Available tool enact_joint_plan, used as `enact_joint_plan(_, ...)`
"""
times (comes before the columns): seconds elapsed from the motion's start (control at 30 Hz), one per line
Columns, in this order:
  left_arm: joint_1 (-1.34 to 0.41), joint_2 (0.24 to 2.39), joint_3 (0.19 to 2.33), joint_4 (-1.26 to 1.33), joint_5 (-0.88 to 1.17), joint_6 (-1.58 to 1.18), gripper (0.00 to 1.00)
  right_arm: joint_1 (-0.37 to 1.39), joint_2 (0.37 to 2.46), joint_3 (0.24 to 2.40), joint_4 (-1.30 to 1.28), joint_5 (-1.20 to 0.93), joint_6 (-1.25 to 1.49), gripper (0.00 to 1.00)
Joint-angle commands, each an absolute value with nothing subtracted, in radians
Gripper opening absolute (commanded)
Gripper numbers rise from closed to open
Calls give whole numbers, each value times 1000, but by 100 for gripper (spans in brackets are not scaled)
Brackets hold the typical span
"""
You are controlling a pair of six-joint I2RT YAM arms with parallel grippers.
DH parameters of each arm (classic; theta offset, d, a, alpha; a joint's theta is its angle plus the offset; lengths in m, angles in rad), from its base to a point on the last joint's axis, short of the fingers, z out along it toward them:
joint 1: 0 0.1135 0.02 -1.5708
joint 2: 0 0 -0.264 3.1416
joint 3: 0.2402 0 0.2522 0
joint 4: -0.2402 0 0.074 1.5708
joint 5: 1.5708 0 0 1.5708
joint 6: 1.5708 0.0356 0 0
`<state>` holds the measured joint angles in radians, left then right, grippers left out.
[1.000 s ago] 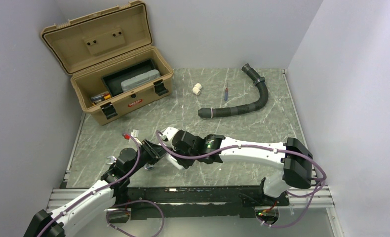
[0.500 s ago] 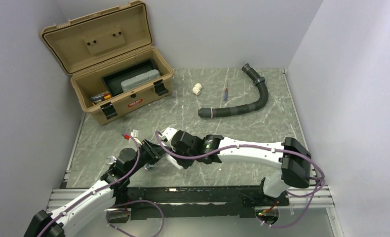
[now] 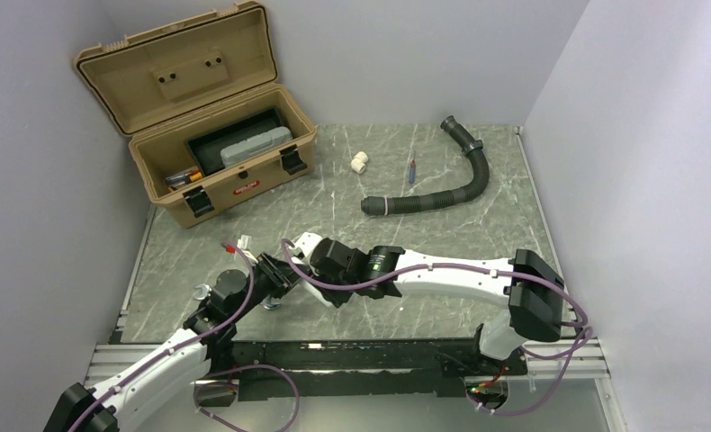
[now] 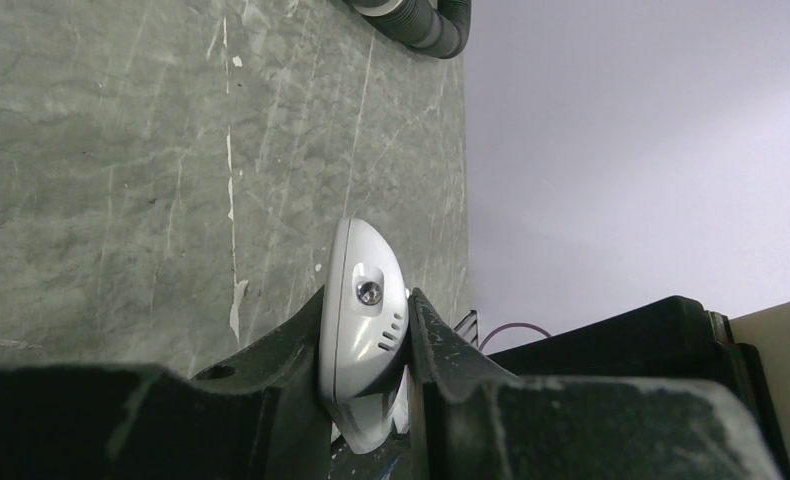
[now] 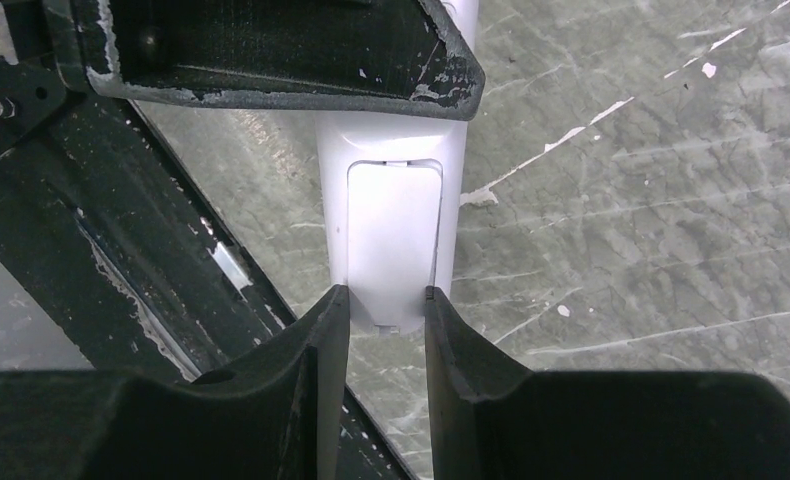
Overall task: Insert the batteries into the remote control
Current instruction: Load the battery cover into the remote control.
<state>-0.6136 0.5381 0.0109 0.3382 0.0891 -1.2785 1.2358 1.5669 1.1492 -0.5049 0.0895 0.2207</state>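
Our left end effector point(image 4: 366, 305) is clamped tight on the remote control point(image 4: 359, 255), whose rounded nose pokes out past the fingers point(image 4: 291, 350). Our right end effector point(image 5: 383, 300) pinches the opposite end of the same remote, with the back panel point(image 5: 391, 230) facing its camera. The remote sits between both arms, over the near-left part of the counter point(image 5: 621, 150).

White arms point(image 3: 460, 277), black joints point(image 3: 536, 306), purple cables point(image 3: 451, 265).
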Motion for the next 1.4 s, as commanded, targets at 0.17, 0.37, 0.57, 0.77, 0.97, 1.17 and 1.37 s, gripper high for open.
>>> enact_joint_plan(0.17, -612, 543, 3, 461, 116, -1314, 0, 1241, 1578, 1200, -455, 98, 232, 21)
enact_joint_plan(0.37, -612, 550, 2, 476, 123, -1321, 0, 1241, 1577, 1201, -462, 110, 230, 30)
enact_joint_plan(0.57, -612, 551, 2, 479, 124, -1322, 0, 1241, 1575, 1205, -460, 115, 227, 35)
enact_joint_plan(0.77, -612, 560, 2, 489, 126, -1324, 0, 1241, 1575, 1210, -460, 117, 225, 40)
enact_joint_plan(0.97, -612, 557, 3, 485, 126, -1324, 0, 1241, 1576, 1213, -462, 122, 222, 45)
enact_joint_plan(1.17, -611, 555, 2, 481, 125, -1324, 0, 1241, 1566, 1208, -465, 132, 222, 49)
enact_joint_plan(1.37, -612, 567, 2, 489, 129, -1321, 0, 1241, 1546, 1205, -457, 142, 220, 53)
